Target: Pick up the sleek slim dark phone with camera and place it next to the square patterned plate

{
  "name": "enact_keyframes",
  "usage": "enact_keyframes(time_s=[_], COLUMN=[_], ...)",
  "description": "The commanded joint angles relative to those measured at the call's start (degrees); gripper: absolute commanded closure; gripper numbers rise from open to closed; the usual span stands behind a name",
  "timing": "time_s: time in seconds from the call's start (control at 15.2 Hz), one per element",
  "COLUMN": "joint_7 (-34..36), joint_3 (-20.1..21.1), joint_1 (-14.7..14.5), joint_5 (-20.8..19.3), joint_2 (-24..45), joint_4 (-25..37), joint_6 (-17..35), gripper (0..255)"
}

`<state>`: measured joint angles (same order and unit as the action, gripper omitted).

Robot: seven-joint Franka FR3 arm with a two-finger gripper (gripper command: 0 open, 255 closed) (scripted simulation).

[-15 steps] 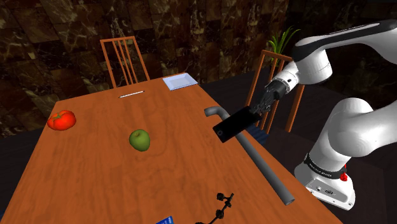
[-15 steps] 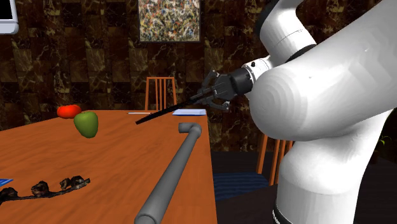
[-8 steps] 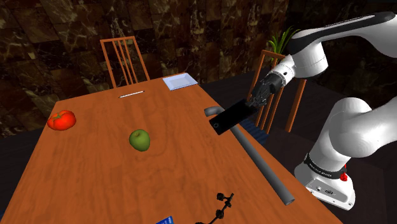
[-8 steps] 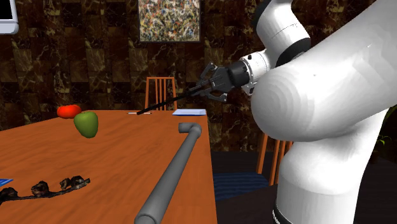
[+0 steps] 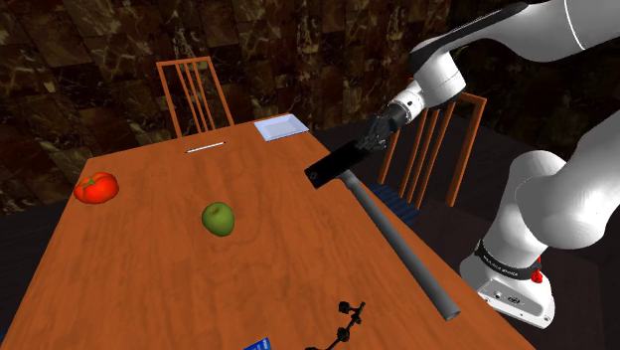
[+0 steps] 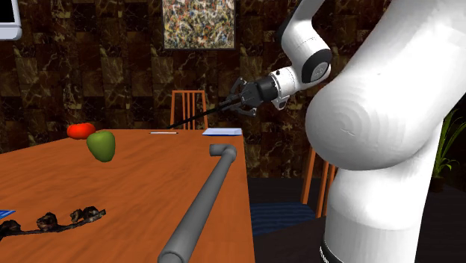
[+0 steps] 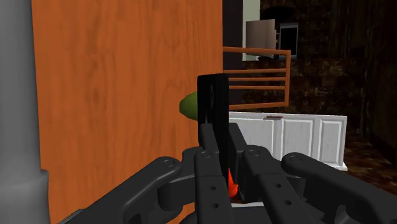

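Moved in the last second: hand [image 5: 370,144] and phone [image 5: 336,167] are higher and closer to the plate [image 5: 280,126].
Counter [image 5: 149,249]: long, orange-brown wood grain, beneath the hand.
Tube [image 5: 402,244]: smooth grey, elbow end under the phone.
Plate: square, pale, flat, beyond the hand.
Phone: slim black slab, one end clamped between the hand's fingers, airborne, jutting ahead.

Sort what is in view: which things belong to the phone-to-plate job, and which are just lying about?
Job: dark phone, clasped in the fingers above the table; square pale plate at the table's far end.
Lying about: red tomato, green fruit, grey pipe, thin white utensil, black twisted thing.
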<state>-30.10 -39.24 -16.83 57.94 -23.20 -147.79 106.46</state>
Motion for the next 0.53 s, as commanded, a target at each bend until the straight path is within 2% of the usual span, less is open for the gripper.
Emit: enact_keyframes(time_s=[0.0, 0.26, 0.46], joint_7=[-0.91, -2.79, -3.4], joint_3=[-1.78, -5.08, -6.38], joint_1=[-2.01, -4.77, -4.79], joint_5=[1.89, 6.82, 11.02], joint_2=[5.21, 16.87, 25.88], joint_4=[4.78, 14.81, 22.67], joint_6=[-2.07, -7.82, -13.01], gripper=[255, 255, 255])
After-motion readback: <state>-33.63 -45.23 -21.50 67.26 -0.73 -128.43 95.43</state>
